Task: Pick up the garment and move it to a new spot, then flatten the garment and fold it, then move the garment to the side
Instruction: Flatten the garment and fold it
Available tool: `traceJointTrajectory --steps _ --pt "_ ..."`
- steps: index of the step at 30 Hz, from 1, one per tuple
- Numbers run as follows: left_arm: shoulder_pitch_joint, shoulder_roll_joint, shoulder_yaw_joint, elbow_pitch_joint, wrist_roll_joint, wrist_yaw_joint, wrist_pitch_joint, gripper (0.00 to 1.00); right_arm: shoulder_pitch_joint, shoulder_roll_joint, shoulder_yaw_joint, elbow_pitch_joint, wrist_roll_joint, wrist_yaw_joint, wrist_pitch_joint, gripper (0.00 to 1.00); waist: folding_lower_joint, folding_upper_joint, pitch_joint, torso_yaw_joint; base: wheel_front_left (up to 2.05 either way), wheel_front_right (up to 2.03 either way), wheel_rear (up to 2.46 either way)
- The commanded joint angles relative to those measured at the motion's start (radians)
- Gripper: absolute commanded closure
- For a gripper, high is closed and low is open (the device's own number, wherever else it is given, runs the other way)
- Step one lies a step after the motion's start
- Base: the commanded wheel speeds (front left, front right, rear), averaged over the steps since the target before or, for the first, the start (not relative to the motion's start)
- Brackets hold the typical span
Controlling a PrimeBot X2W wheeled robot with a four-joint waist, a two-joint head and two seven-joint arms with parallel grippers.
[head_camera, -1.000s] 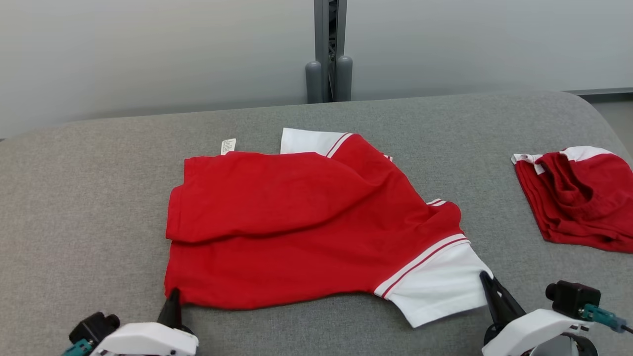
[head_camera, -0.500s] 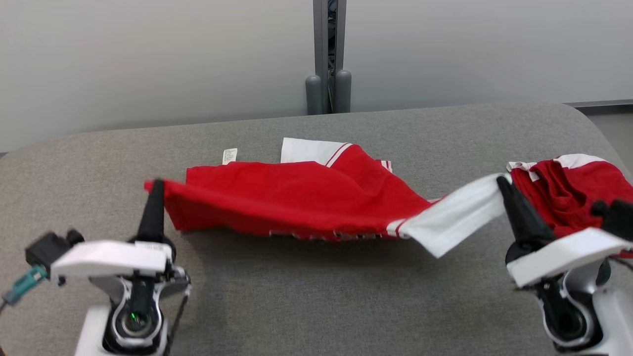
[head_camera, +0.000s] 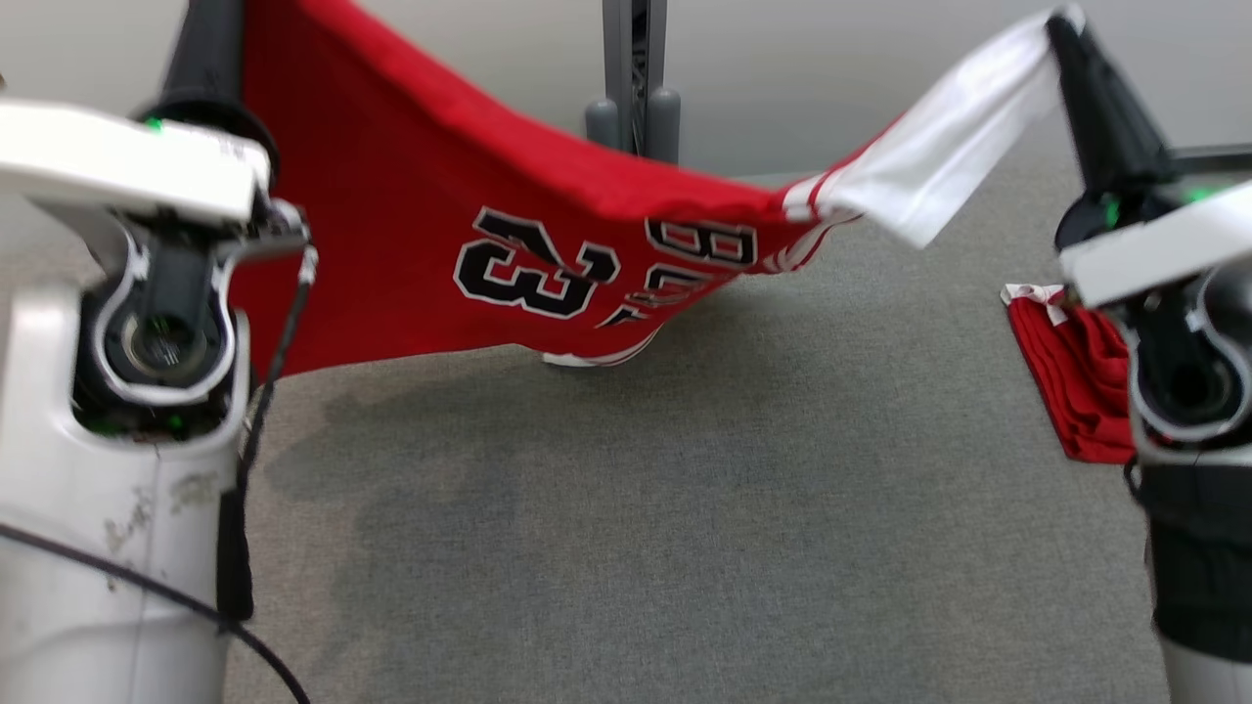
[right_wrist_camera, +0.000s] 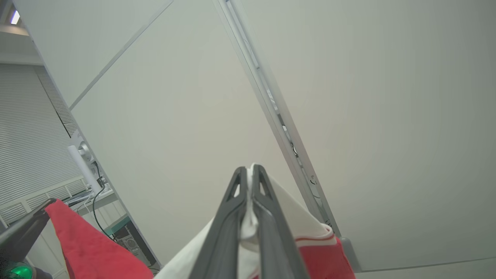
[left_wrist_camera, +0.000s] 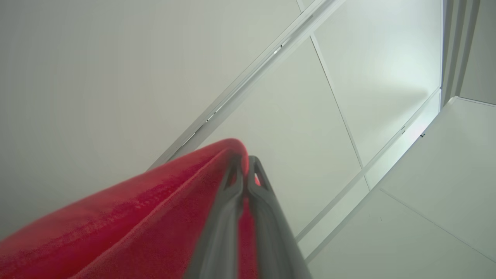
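Note:
The garment (head_camera: pixel 411 225) is a red jersey with a black "23" print and a white sleeve (head_camera: pixel 939 186). It hangs stretched in the air between my two grippers, and its lowest hem (head_camera: pixel 597 357) sags down to about the grey table (head_camera: pixel 685 548). My left gripper (head_camera: pixel 207 39) is high at the upper left, shut on a red corner (left_wrist_camera: pixel 217 162). At the upper right, my right gripper (head_camera: pixel 1061 29) is shut on the white sleeve (right_wrist_camera: pixel 286 209). The wrist views show each pair of fingers (left_wrist_camera: pixel 245 166) (right_wrist_camera: pixel 250 172) pinched together on cloth.
A second red and white garment (head_camera: pixel 1061 391) lies bunched on the table at the right, beside my right arm. A grey post (head_camera: pixel 634 88) stands behind the table at the pale wall. My left arm (right_wrist_camera: pixel 19 232) shows in the right wrist view.
Both grippers have risen from the table's front edge and lifted the jersey off the surface; its printed side now faces me. The head view has also shifted.

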Motion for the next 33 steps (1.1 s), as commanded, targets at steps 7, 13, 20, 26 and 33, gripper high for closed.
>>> traceJointTrajectory --steps 7,13,20,26,33 --pt "-0.237 0.054 -0.031 0.058 0.066 0.065 0.059 1.0 -0.227 0.007 -0.018 0.039 -0.058 0.0 0.054 1.0 0.0 0.0 0.097 -0.025 0.0 0.0 0.0" --pt "-0.468 0.098 -0.062 0.242 0.15 0.089 0.063 1.0 -0.478 0.026 -0.07 0.218 -0.122 0.0 0.056 1.0 0.0 0.0 0.238 -0.037 0.0 0.0 0.0" --pt "-0.75 0.091 -0.092 0.488 0.22 0.052 -0.001 1.0 -0.799 0.034 -0.128 0.481 -0.267 0.0 -0.027 1.0 0.0 0.0 0.381 -0.035 0.0 0.0 0.0" --pt "-0.954 0.087 -0.102 0.662 0.289 0.001 -0.161 1.0 -1.009 0.036 -0.185 0.641 -0.353 0.0 -0.19 1.0 0.0 0.0 0.434 -0.042 0.0 0.0 0.0" --pt "-1.088 0.093 -0.103 0.794 0.306 -0.129 -0.3 1.0 -1.126 0.042 -0.182 0.758 -0.319 0.0 -0.332 1.0 0.0 0.0 0.484 -0.074 0.0 0.0 0.0"
